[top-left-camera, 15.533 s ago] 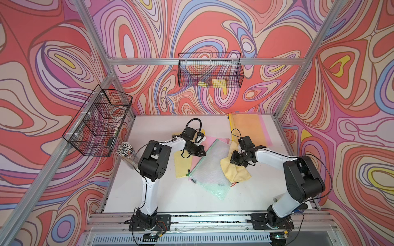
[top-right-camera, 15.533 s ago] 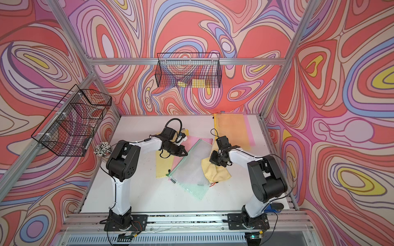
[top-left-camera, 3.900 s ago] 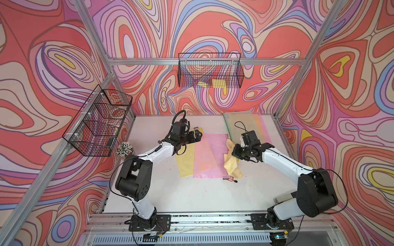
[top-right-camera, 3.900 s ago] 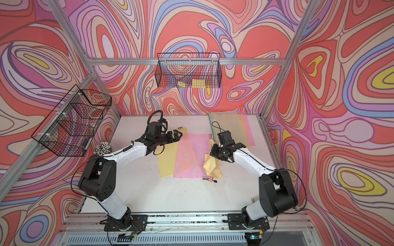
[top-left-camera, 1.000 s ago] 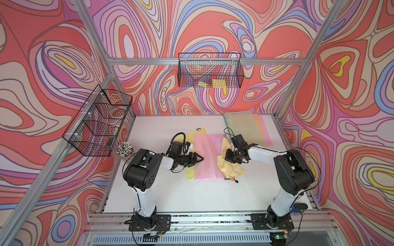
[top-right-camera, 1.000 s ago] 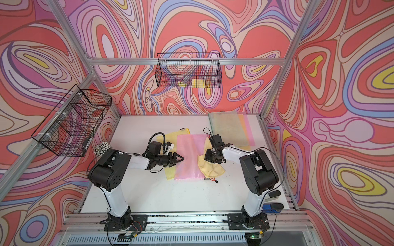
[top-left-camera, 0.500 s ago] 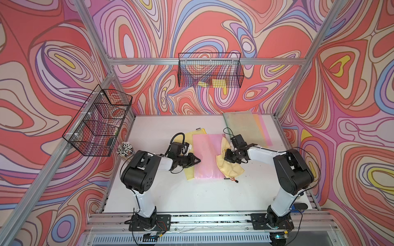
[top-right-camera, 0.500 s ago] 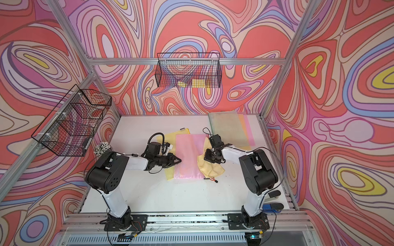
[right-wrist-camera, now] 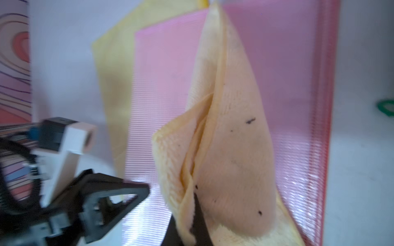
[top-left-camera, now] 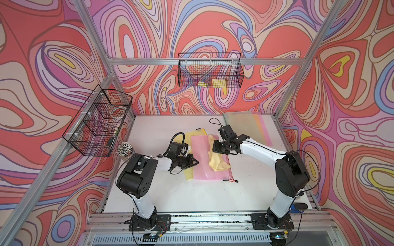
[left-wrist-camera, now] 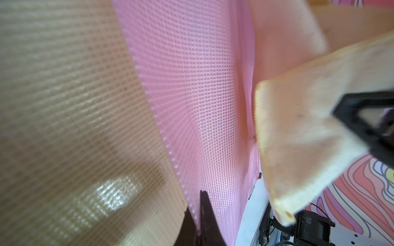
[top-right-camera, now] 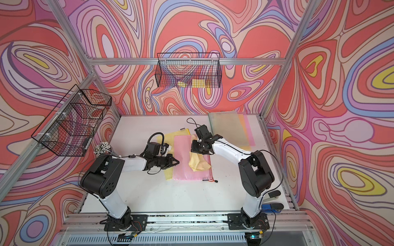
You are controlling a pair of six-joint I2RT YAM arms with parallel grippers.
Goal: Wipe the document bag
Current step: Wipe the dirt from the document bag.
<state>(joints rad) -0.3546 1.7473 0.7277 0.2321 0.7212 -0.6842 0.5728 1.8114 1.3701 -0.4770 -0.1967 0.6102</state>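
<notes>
- My left gripper [top-left-camera: 195,163] is pressed together on the edge of the pink document bag [top-left-camera: 202,172]. It pins the bag flat on the counter [top-left-camera: 170,191].
- My right gripper [top-left-camera: 215,147] pinches the yellow cloth [top-left-camera: 217,164], which hangs onto the bag just under it.
- I judge that the wiping step is in hand. Next, I should drag the cloth across the bag while the left grip holds.
- The back wire basket [top-left-camera: 210,64], far beyond both grippers, holds yellow pads [top-left-camera: 219,82].
- What is in the side basket [top-left-camera: 85,136], I cannot tell.

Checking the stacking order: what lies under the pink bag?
A yellow bag, showing past one side and the far end of the pink bag; its remainder is covered.
</notes>
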